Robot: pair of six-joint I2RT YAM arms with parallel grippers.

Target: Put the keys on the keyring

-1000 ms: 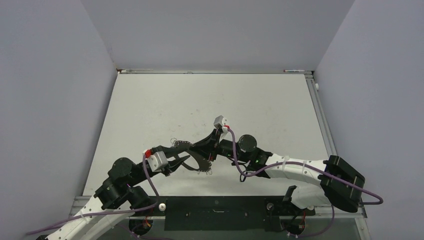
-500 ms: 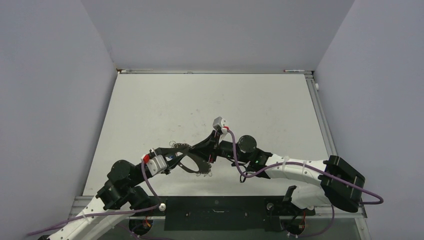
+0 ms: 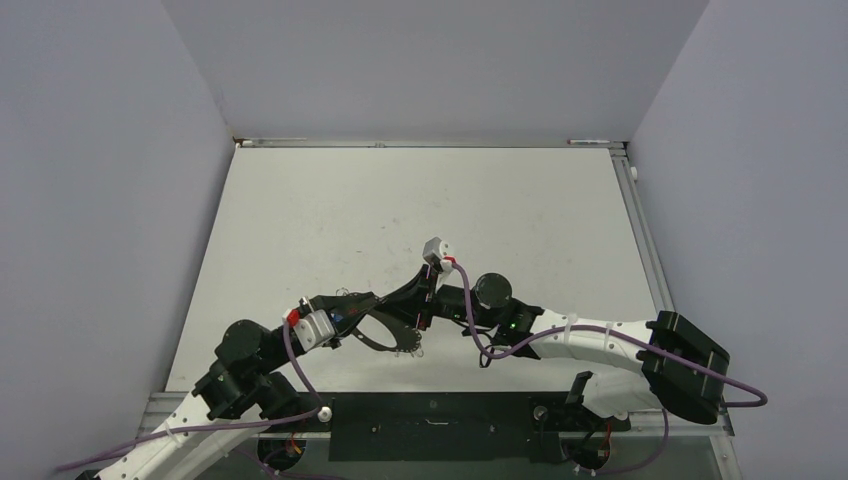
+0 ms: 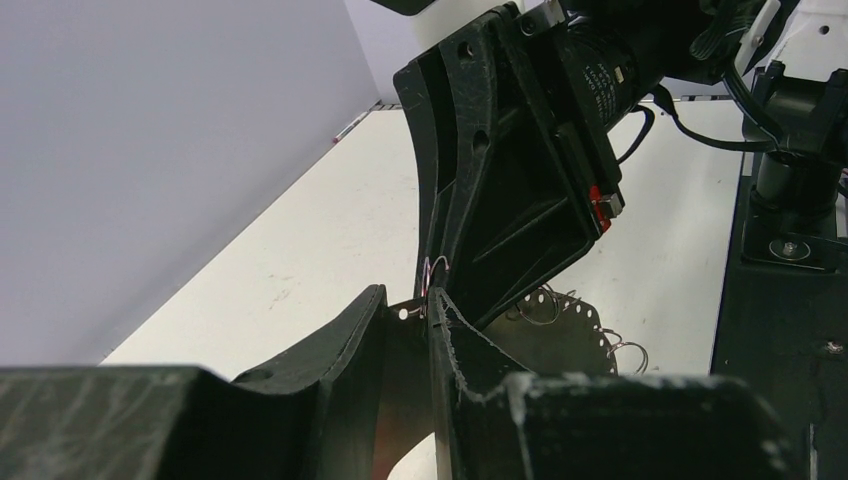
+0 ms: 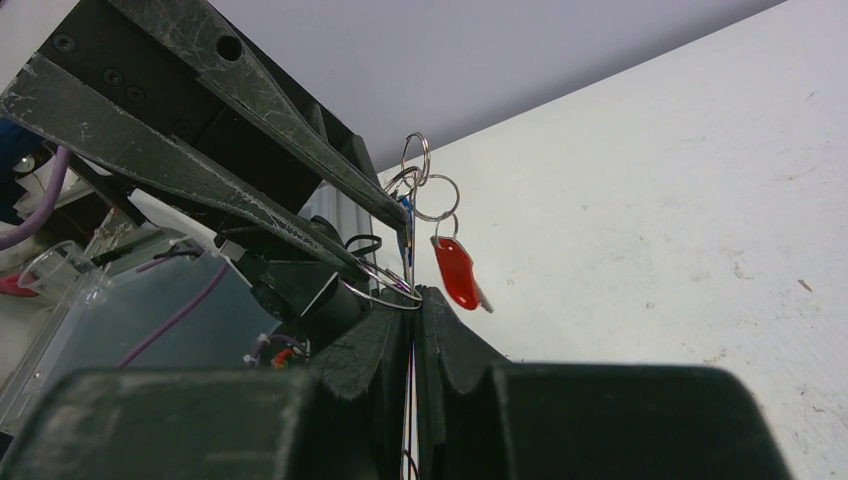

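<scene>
The right gripper point(image 5: 412, 296) pinches the keyring point(image 5: 370, 290) steady while the left gripper point(image 4: 410, 302), jaws narrow, seemingly holds a blue key point(image 5: 403, 208) ready for threading.

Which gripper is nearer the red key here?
Right, it seems. The right gripper, shut on the keyring wire, has the red key hanging just beyond its fingertips; the left gripper sits farther off, up by the small rings.

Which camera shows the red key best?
Right wrist view: the red key hangs in plain sight, nothing covering it. From above it is too small to find; the left wrist view does not show it.
</scene>
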